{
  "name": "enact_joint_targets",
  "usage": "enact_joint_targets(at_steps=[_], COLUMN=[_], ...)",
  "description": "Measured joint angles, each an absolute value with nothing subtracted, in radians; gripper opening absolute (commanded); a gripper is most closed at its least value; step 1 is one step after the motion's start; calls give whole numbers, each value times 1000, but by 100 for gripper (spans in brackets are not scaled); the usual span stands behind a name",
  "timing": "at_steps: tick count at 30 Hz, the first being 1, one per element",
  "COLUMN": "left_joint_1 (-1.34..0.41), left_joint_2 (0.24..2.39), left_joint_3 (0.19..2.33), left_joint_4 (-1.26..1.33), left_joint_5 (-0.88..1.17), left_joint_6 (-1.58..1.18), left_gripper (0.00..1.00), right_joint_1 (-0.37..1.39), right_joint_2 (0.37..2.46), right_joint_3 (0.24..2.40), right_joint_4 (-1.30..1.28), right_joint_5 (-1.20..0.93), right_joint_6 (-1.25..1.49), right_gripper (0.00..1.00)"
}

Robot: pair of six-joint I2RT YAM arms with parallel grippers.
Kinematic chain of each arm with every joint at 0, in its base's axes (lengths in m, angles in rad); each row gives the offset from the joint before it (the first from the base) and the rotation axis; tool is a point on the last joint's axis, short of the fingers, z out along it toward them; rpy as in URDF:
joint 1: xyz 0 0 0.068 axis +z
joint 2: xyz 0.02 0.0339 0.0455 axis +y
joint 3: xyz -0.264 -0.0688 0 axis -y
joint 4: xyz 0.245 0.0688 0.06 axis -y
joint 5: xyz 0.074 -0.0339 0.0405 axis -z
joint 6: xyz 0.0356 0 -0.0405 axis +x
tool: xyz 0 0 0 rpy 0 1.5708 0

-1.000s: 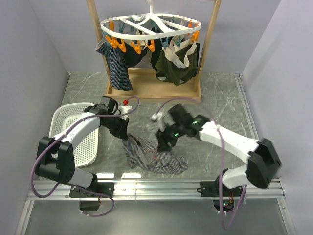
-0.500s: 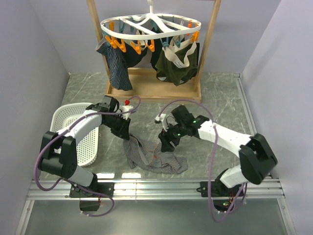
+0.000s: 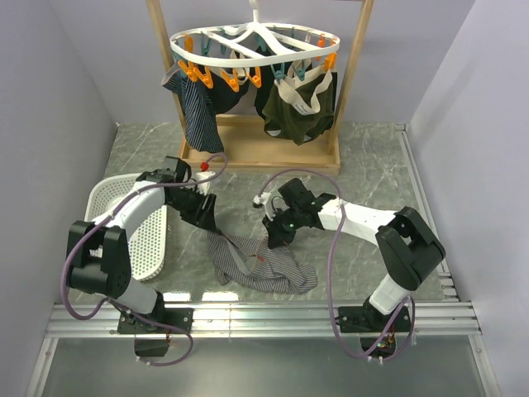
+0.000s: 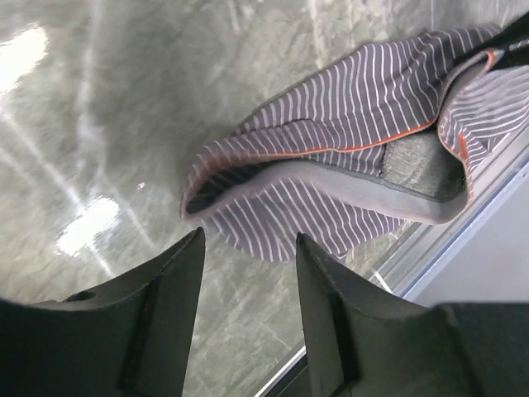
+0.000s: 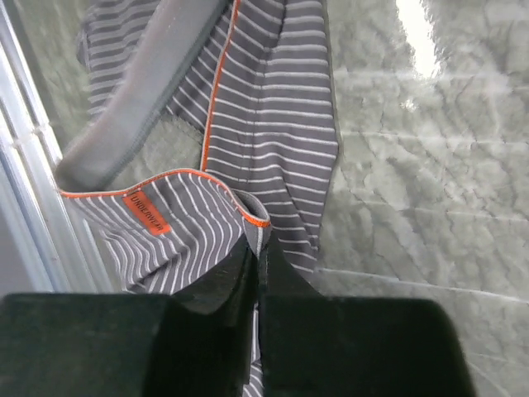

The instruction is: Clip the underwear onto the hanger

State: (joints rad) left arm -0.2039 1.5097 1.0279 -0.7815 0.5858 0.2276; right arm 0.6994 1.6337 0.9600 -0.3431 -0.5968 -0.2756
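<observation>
Right gripper (image 3: 271, 236) is closed on a fold of the underwear (image 3: 260, 269), pinching it at the cloth's upper right edge. Left gripper (image 3: 207, 225) is open, just off the garment's upper left corner, holding nothing.

Top view: underwear is a crumpled light grey heap, fine stripes, soft knit, on the grey marbled table (image 3: 372, 165) near the middle of its near edge, between the two arms. Hanger (image 3: 256, 60) is a white plastic oval ring with orange and teal clips, hung in a wooden frame (image 3: 354, 83) at the far edge. A dark olive pair (image 3: 299, 112) and a navy striped garment (image 3: 200, 120) are clipped to it. White perforated plastic basket (image 3: 136, 240) sits by the left edge, under the left arm.

Left wrist view: black matte fingers (image 4: 173, 285) stand clearly apart, with nothing clamped between them. Past the tips lies a folded end of the underwear, showing thin orange piping and a smooth grey band, detail the top view is too small to give. Glossy table reflections, metal rail at the near edge.

Right wrist view: the two black fingers are pressed together on a bunched ridge of striped cloth with orange piping. Here shows an orange-red tag (image 5: 147, 213) with lettering too small to read, sewn just below the piped edge, left of the pinch.
</observation>
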Motion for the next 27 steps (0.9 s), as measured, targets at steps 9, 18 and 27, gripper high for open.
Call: enact_joint_targets(at_steps=[9, 18, 27], left_joint_1=[-144, -190, -270], left_joint_2=[1389, 1351, 1349], left_joint_3=[1026, 961, 921], left_joint_4=[-783, -741, -757], left_joint_5=[613, 680, 736], left_joint_6=[213, 325, 805], left_gripper=[53, 49, 47], right_joint_1=[684, 660, 529], right_joint_2=[1439, 1402, 1479], right_joint_3=[927, 924, 924], right_joint_4=[-369, -390, -402], right_joint_5=[-603, -605, -661], right_joint_6=[-239, -192, -133], right_gripper=[0, 0, 0])
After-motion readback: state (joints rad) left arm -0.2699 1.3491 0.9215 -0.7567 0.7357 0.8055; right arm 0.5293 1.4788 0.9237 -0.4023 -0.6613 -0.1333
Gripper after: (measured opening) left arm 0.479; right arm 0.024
